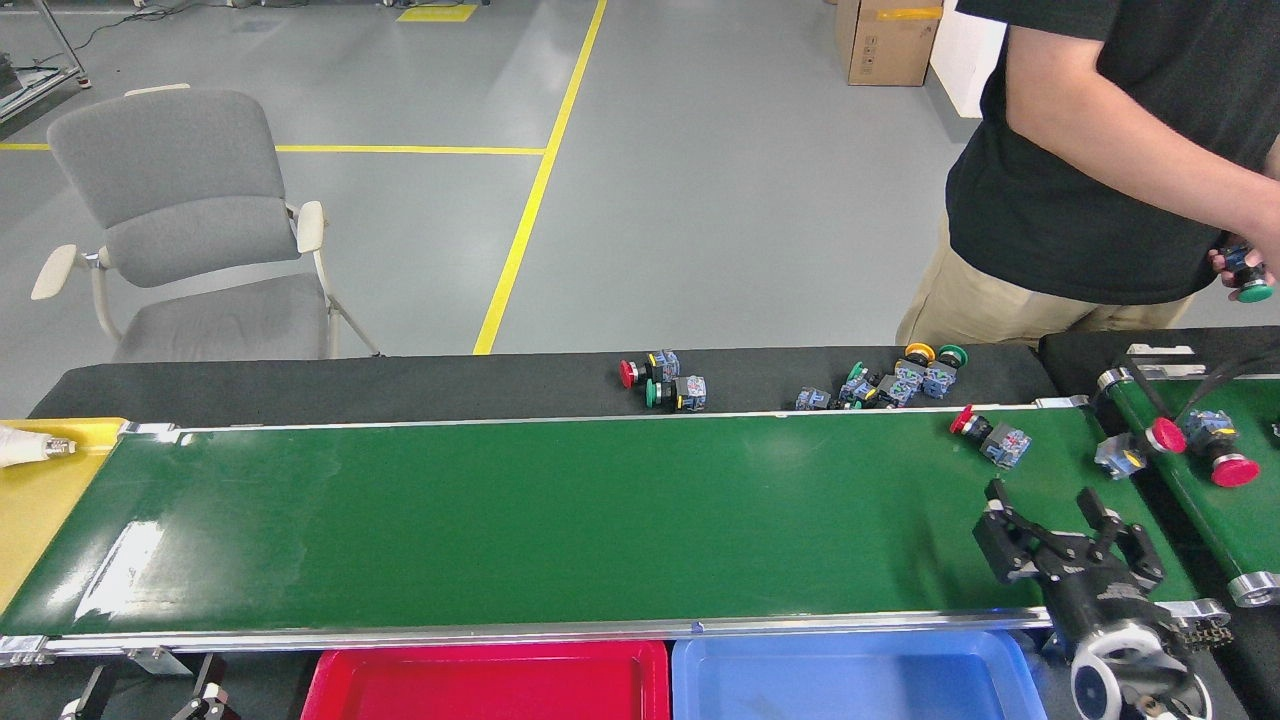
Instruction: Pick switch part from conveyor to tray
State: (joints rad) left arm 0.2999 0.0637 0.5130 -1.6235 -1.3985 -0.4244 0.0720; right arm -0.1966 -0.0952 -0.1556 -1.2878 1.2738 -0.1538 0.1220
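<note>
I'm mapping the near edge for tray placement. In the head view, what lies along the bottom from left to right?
Left gripper → red tray → blue tray → right gripper, raised over the conveyor with fingers spread.

Glossy dark-green conveyor belt [560, 520] with silver rails; red-capped switch part [990, 437] lying near its right end. Black right gripper [1050, 500] above belt, jaws spread, near that part. Red plastic tray [485, 685] and blue plastic tray [860, 685] below.
</note>
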